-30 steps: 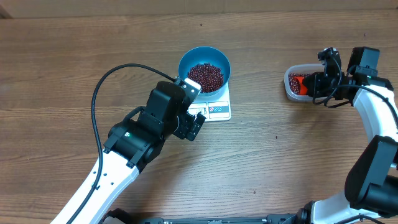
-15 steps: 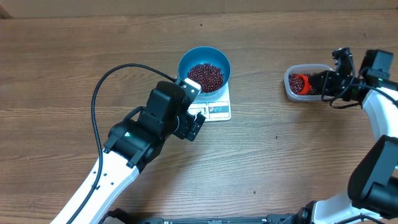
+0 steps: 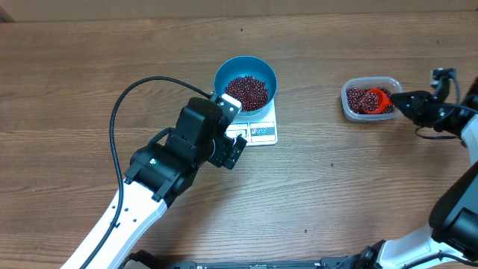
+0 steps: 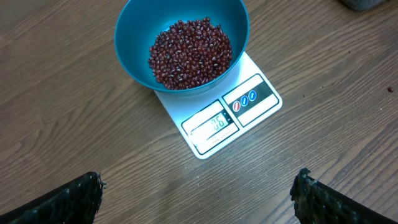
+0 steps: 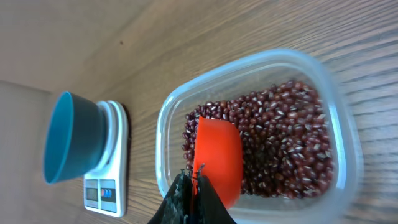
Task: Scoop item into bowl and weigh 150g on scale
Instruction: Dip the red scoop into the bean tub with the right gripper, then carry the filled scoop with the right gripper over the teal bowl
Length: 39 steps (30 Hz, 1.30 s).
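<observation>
Right wrist view shows your right gripper (image 5: 194, 186) pinched shut on the orange scoop (image 5: 219, 155), its cup in the clear tub (image 5: 163, 124) of beans (image 5: 280, 143). Carry it tilted and beans could spill short of the part-filled blue bowl (image 4: 134, 37) on the scale (image 4: 261, 102). Your left gripper (image 4: 196, 202) gapes wide, empty. The display (image 4: 214, 122) digits are too blurred to read; no brand shows
</observation>
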Available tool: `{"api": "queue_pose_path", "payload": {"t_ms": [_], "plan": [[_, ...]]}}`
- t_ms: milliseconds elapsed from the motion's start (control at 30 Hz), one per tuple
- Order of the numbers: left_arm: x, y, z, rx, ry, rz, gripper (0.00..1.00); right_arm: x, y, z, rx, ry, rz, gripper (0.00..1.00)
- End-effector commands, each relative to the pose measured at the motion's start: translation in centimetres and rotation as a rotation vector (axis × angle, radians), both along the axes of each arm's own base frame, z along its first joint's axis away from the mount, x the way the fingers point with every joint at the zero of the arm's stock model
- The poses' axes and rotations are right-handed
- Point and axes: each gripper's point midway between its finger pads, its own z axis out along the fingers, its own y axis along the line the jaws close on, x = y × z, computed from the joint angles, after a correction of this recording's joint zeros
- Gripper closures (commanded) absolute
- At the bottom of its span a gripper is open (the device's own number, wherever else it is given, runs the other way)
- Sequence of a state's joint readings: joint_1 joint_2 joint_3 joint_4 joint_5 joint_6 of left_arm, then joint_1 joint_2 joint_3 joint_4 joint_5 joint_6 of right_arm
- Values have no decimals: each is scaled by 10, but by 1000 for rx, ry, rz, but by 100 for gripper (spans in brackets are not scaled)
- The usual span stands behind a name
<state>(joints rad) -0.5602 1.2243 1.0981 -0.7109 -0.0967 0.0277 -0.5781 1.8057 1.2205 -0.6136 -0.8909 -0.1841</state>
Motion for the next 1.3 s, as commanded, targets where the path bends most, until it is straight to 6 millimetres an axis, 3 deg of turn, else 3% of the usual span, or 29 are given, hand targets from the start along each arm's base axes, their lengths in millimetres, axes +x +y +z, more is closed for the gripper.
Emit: {"api": "queue_pose_path", "payload": {"t_ms": [0, 700, 900, 1267], "plan": [[-1, 0, 2, -21, 0, 6, 1, -3, 0, 13, 75, -47, 9, 96], [-1, 0, 2, -21, 0, 6, 1, -8, 27, 57, 251, -136, 84, 96], [-1, 0, 2, -21, 0, 6, 0, -5, 61, 63, 290, -147, 179, 96], [-1, 0, 2, -21, 0, 6, 0, 11, 141, 73, 325, -131, 345, 96]]}}
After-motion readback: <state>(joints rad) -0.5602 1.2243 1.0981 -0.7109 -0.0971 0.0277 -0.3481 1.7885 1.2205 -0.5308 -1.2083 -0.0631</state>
